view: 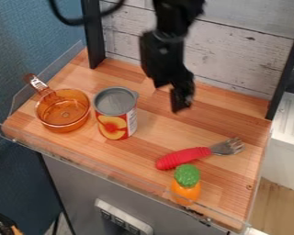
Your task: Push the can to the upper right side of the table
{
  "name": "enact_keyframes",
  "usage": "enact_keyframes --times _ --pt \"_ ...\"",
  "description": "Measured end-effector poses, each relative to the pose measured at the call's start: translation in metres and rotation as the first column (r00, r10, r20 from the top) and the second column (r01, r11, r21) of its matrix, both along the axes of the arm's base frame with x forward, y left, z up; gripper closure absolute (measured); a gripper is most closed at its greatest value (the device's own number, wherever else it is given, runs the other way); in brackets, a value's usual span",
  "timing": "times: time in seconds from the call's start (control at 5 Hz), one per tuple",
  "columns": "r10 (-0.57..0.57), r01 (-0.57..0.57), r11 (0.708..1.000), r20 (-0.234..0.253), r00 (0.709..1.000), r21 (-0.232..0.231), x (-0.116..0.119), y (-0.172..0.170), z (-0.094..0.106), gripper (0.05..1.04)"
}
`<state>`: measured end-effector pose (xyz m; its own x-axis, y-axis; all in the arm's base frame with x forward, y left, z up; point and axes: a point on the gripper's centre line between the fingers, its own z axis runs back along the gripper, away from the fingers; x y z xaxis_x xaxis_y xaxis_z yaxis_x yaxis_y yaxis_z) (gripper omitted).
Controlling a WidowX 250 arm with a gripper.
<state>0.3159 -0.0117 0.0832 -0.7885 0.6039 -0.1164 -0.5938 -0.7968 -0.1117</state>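
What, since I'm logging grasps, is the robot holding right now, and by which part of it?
Nothing visible is held: the claw hangs over the wooden tabletop, and the fruit can stands apart from it.

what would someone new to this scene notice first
The tall can with a fruit label likely catches the eye first, upright on the left half of the wooden table, just right of a see-through orange pot. Next come the fork with its bright red handle and the orange and green toy carrot near the front edge, while the black gripper hangs over the back.
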Motion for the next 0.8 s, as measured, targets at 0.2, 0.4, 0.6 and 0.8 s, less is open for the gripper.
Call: enact_keyframes --times 0.2,0.4,0.6,0.8 --pt "-0.003 0.002 1.000 0.016 1.000 0.012 -0.009 0.032 0.008 0.085" --pt "-0.026 0.025 0.999 0.021 0.999 0.030 -0.020 0.059 0.016 0.085" --pt "-0.028 0.026 0.998 0.044 0.999 0.061 -0.035 0.088 0.020 0.085" --pt "-0.053 0.050 0.994 0.036 0.998 0.094 -0.048 0.105 0.017 0.085"
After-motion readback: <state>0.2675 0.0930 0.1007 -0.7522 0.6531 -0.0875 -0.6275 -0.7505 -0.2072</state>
